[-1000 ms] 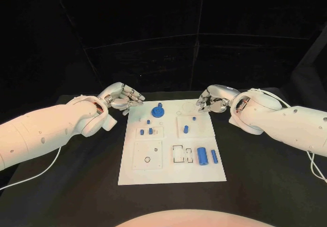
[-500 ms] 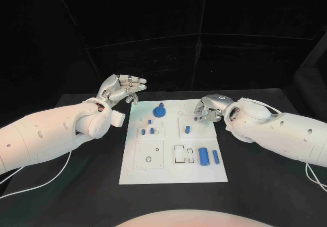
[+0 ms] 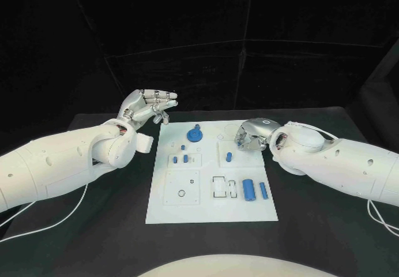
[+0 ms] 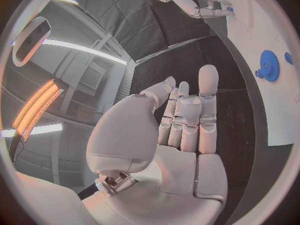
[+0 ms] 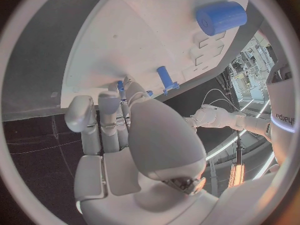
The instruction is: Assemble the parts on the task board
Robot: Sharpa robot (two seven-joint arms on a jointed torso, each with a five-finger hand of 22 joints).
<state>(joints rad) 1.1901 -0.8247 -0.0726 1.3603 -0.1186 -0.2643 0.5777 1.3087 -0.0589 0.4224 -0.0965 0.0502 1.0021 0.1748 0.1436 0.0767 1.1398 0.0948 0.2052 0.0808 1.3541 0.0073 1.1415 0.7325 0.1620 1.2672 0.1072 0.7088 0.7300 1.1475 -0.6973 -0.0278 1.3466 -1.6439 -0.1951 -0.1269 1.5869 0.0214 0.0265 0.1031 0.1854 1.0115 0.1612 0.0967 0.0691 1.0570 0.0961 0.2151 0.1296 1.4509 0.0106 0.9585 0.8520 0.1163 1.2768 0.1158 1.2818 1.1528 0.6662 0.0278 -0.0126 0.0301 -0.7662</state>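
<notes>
Now the right hand (image 3: 252, 135) has dropped, fingers curled, onto the task board (image 3: 212, 213) at two o'clock. Left hand (image 3: 148, 107) has lifted clear, empty, fingers apart.

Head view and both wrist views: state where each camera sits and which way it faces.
Head view: on the robot's head, looking down at the task board; both arms, left hand, right hand.
Left wrist view: behind the left hand, facing the dark backdrop, the board's blue gear at the right edge.
Right wrist view: behind the right hand, facing the board and a blue cylinder.
Shared: all three show the board; each wrist view shows the other hand.
</notes>
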